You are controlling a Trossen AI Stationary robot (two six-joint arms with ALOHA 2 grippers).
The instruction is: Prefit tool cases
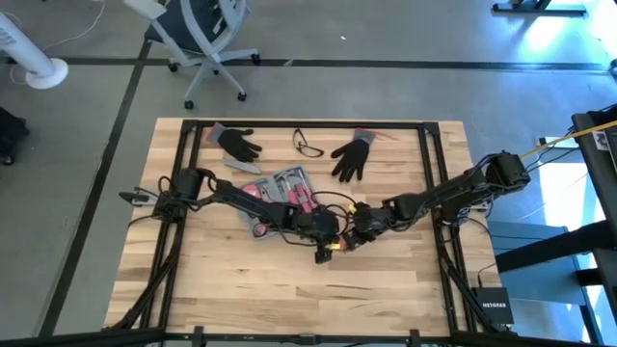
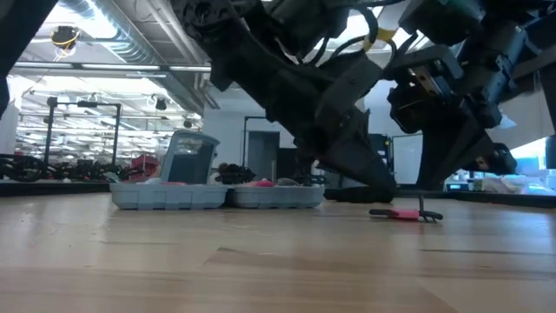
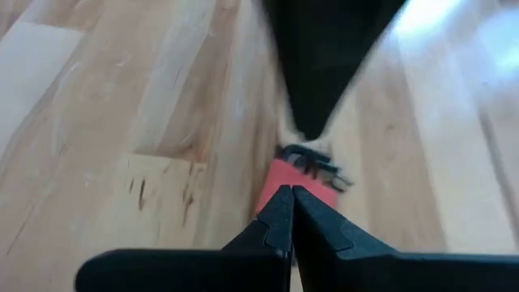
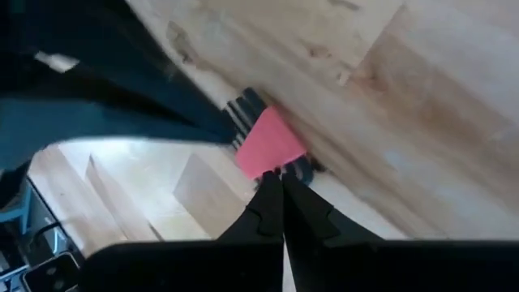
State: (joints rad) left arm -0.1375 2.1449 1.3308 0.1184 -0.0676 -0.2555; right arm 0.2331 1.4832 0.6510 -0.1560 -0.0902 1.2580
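On the wooden bench (image 1: pixel 289 280), the open blue-grey tool case (image 1: pixel 280 198) lies left of centre, nearer the far edge. Just beside it toward the near edge, the left gripper (image 1: pixel 328 253) and right gripper (image 1: pixel 349 241) meet, both clenched, tips at a small red-handled tool (image 2: pixel 405 214).

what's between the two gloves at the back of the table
A pair of glasses lies on the table between the left glove and the right glove, apart from both; the high view shows it.
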